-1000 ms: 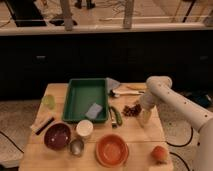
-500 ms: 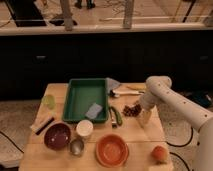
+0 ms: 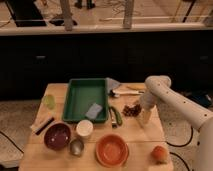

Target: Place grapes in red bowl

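The grapes (image 3: 131, 110), a small dark maroon bunch, lie on the wooden table (image 3: 140, 134) right of the green tray. My gripper (image 3: 144, 117) hangs from the white arm (image 3: 159, 88) and points down at the table just right of the grapes, very close to them. An orange-red bowl (image 3: 112, 149) stands empty at the front middle of the table. A darker maroon bowl (image 3: 57, 136) stands at the front left.
A green tray (image 3: 82, 98) holds a grey-blue sponge (image 3: 93, 111). A green vegetable (image 3: 116, 115), a white cup (image 3: 84, 129), a metal cup (image 3: 76, 147), an orange fruit (image 3: 159, 153), a green item (image 3: 49, 101) and a dark bar (image 3: 43, 125) also sit on the table.
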`<state>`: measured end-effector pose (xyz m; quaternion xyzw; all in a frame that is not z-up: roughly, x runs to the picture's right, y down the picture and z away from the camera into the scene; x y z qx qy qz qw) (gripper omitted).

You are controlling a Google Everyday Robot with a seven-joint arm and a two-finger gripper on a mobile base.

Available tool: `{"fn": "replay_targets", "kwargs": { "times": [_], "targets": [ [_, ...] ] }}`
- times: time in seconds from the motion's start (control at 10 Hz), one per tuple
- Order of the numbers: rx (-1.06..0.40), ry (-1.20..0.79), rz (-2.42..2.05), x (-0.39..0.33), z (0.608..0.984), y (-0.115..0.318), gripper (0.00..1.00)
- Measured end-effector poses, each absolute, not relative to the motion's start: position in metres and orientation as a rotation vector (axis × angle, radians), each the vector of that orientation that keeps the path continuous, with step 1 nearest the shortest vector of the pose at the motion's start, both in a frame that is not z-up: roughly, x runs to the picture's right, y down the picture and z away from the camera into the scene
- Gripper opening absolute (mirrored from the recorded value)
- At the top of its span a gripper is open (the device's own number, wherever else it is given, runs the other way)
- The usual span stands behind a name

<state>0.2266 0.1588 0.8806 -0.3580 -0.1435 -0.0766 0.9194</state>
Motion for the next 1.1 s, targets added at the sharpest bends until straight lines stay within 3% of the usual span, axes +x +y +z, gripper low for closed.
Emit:
{"fn": "replay_targets", "kwargs": {
  "times": [1.1],
  "targets": [
    [-0.749, -0.287, -0.159, 0.2249, 0.8785, 0.1579, 0.80]
  ]
}}
